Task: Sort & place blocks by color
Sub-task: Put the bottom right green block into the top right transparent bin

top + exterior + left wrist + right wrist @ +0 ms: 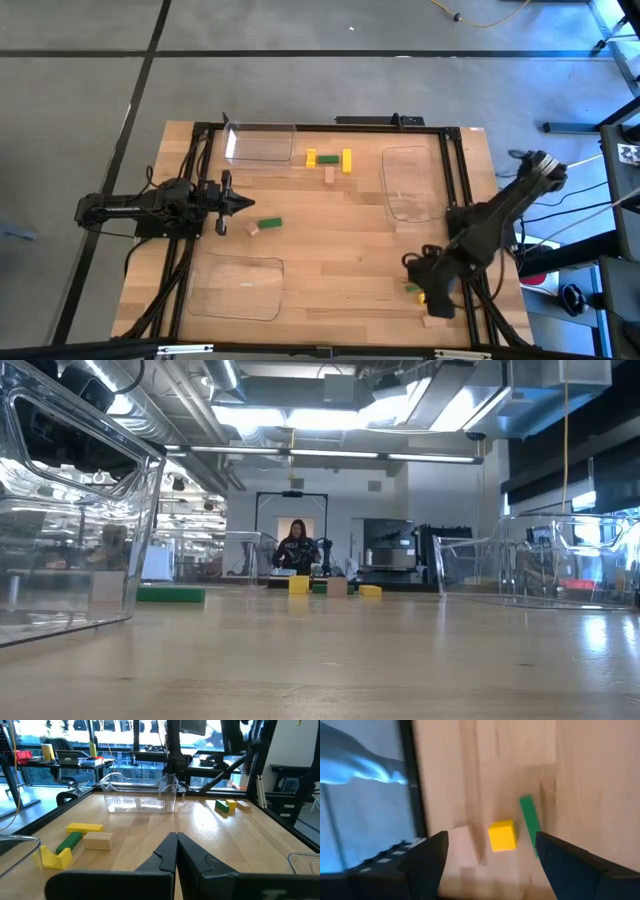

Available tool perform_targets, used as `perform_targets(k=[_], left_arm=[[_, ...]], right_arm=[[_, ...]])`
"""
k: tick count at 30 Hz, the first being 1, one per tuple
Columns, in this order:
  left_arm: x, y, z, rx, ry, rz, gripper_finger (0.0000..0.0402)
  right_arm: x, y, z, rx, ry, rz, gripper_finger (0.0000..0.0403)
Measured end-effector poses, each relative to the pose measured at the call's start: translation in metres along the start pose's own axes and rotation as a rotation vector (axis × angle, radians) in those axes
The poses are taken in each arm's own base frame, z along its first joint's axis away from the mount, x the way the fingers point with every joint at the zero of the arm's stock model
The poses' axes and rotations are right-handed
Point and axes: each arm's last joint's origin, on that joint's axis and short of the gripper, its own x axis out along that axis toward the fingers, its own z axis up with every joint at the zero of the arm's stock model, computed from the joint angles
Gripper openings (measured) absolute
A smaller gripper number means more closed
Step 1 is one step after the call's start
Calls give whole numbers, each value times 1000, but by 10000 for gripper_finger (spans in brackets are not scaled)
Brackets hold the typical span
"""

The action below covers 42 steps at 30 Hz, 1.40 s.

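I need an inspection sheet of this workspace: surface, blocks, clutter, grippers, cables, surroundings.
Surface: light wooden table, black frame rails along its edges.
Job's things: yellow, green and tan wooden blocks grouped at the far middle; a green bar and tan piece near the left gripper; a small yellow cube, green bar and tan piece under the right gripper. Three clear plastic trays, none seen holding a block.
Clutter: nothing seen.
Grippers: left gripper shut, empty; right gripper open above the cube.
Cables: black bundles beside the left arm.
Surroundings: a person far behind the table.

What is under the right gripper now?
Under the open right gripper lie a yellow cube, a green bar and a tan block on the table. Nothing is held.
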Motion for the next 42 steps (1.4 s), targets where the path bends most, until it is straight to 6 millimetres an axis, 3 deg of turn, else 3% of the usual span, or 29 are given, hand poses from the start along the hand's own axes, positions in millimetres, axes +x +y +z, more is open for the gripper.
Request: perform_targets(k=[4,10,17,25,30,38,42], left_arm=[[0,0,0,0,0,0,0],[0,0,0,0,0,0,0],[0,0,0,0,0,0,0],[0,0,0,0,0,0,0],[0,0,0,0,0,0,0],[0,0,0,0,0,0,0],[0,0,0,0,0,0,0]], right_arm=[[39,-6,-3,36,32,-53,303],[71,-13,-2,15,73,-174,303],[93,-18,1,16,56,-296,303],[102,-19,1,13,66,-335,297],[104,-19,2,11,67,-333,232],[100,-21,1,-54,78,-333,57],[84,-25,5,-55,65,-316,59]])
